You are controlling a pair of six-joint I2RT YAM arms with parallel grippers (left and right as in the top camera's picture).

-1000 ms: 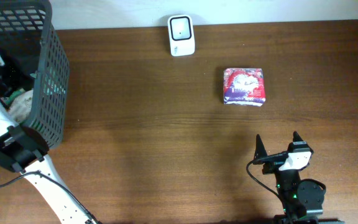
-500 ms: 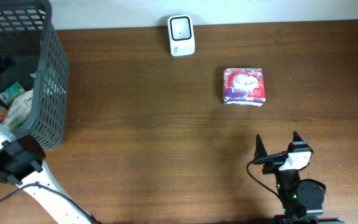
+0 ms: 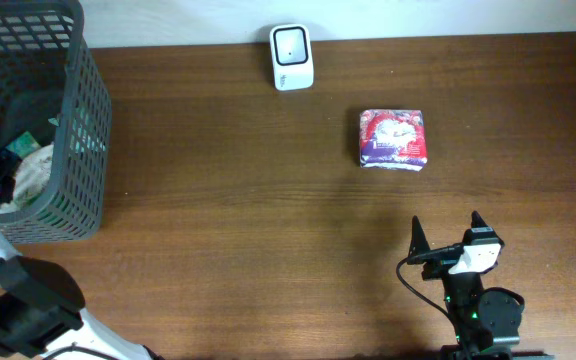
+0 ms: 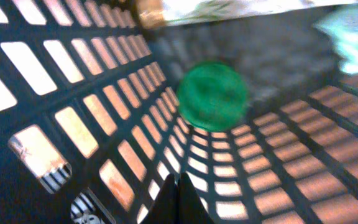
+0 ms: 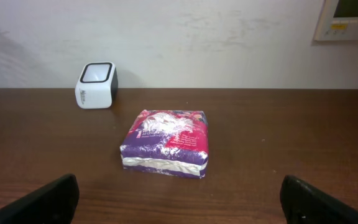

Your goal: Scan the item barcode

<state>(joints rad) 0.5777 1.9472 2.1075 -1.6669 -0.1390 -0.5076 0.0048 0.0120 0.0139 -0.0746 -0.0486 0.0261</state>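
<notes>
Packet (image 3: pixel 394 138) lies straight ahead of the right gripper (image 3: pixel 446 222) — wide open, empty (nearer arm); left gripper (image 4: pixel 180 196), closed inside the basket (image 3: pixel 88 120), seemingly holds nothing.

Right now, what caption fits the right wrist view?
Purple packet on a wooden table, white scanner behind, fingers open.

One purple-and-red packet (image 3: pixel 394 138) and one white barcode scanner (image 3: pixel 292 57) sit ahead of the right gripper (image 3: pixel 446 218), the scanner farther off and to its left. One dark mesh basket (image 3: pixel 88 110) stands well to its left, its contents too jumbled to count. One round green object (image 4: pixel 213 95) lies just ahead of the left gripper (image 4: pixel 180 198).
</notes>
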